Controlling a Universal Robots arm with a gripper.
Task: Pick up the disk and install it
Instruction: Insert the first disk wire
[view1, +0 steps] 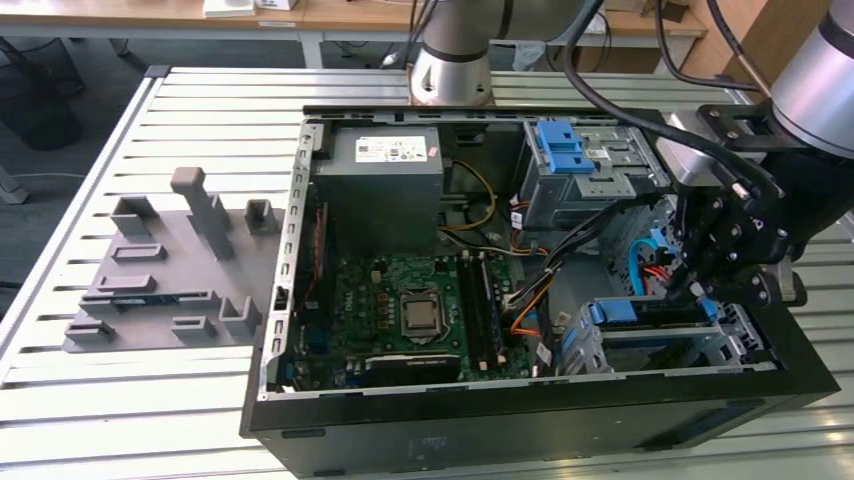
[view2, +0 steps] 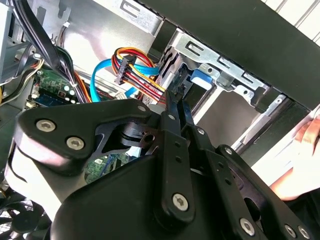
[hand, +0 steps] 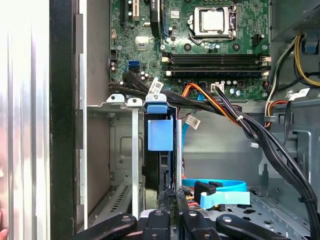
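Note:
The disk stands on edge in the lower drive cage of the open computer case, at the exterior view's right. Its blue carrier tab shows at the end away from my gripper, and the tab appears again in the second wrist view beside the fingertips. My gripper hangs over the cage at the disk's near end. In both wrist views the fingers are drawn together, and the gripper tips rest against the disk's end. Nothing shows between them.
Bundled black, orange and yellow cables and a blue flat cable run close beside the cage. The motherboard, the grey power-supply box and an upper cage with a blue latch occupy the case. A grey fixture lies on the table.

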